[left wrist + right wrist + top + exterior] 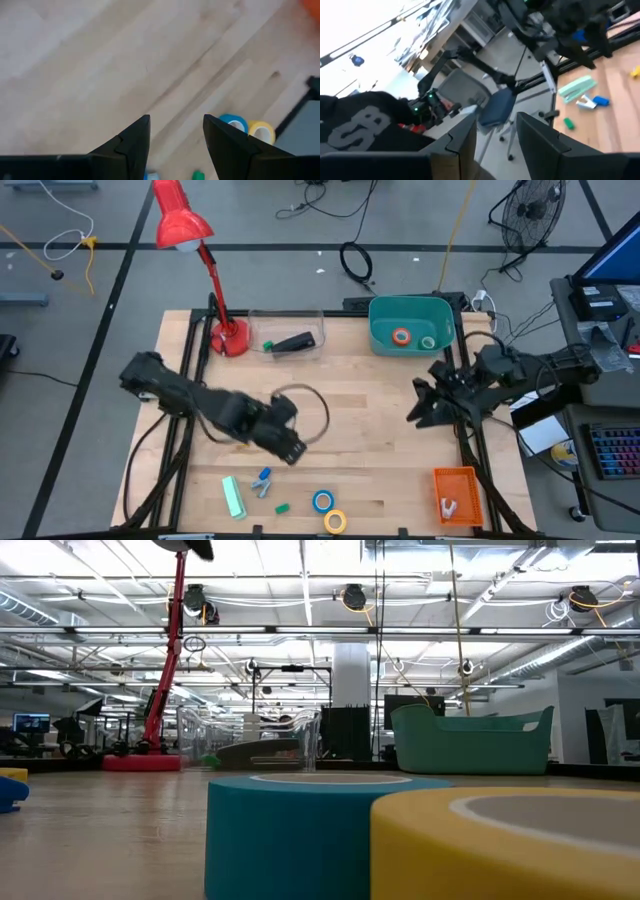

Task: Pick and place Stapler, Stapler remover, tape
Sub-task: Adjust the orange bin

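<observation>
A light-green stapler, a small blue stapler remover, a blue tape roll and a yellow tape roll lie flat near the table's front edge. Orange and green tape rolls lie in the teal bin at the back. My left gripper hangs open and tilted down above the table's middle, behind these things; its wrist view shows the blue roll and yellow roll ahead. My right gripper stands open and level at the table's right, holding nothing.
A clear box at the back holds a black stapler. A red desk lamp stands at the back left. An orange tray with a small white object sits at the front right. My left arm's thin cable loop sticks out above mid-table.
</observation>
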{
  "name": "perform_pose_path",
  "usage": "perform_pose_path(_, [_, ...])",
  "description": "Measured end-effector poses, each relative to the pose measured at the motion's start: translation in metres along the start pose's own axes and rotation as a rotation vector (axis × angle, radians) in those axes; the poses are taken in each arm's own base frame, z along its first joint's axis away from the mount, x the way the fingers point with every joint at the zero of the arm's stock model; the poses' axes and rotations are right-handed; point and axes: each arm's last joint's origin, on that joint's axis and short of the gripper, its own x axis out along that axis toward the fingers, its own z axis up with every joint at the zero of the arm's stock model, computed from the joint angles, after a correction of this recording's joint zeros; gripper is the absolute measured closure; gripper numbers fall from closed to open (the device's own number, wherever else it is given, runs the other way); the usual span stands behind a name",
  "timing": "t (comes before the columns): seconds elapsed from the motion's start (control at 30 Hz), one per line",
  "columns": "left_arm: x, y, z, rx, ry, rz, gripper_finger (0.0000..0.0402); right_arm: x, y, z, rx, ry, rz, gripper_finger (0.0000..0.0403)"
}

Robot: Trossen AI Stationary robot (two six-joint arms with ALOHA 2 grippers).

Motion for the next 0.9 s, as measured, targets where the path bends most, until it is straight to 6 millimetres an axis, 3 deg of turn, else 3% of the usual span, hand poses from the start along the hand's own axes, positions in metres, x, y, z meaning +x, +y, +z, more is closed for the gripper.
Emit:
perform_pose_path(0.13, [0.027, -0.023, -0.013, -0.051, 0.001, -0.044, 0.0215, 0.003, 0.003, -0.013, 0.04, 0.063, -0.032, 0.0271])
perform_pose_path(0.27, [0.044, -0.041, -0.019, -0.061, -0.013, -0.124, 0.0215, 0.002, -0.005, -0.034, 0.12, 0.179, -0.223, 0.0272])
perform_pose_path(0.53, [0.037, -0.044, -0.019, -0.089, -0.08, -0.16, 0.0215, -0.012, -0.021, -0.086, 0.388, 0.546, -0.669, 0.0313])
perform_pose_path(0.77, [0.036, -0.043, -0.017, -0.08, -0.084, -0.157, 0.0215, 0.0, -0.007, -0.117, 0.499, 0.741, -0.702, 0.0391])
perform_pose_path(0.9, [0.036, -0.043, -0.016, -0.083, -0.094, -0.156, 0.0215, 0.014, 0.002, -0.142, 0.512, 0.851, -0.727, 0.0396])
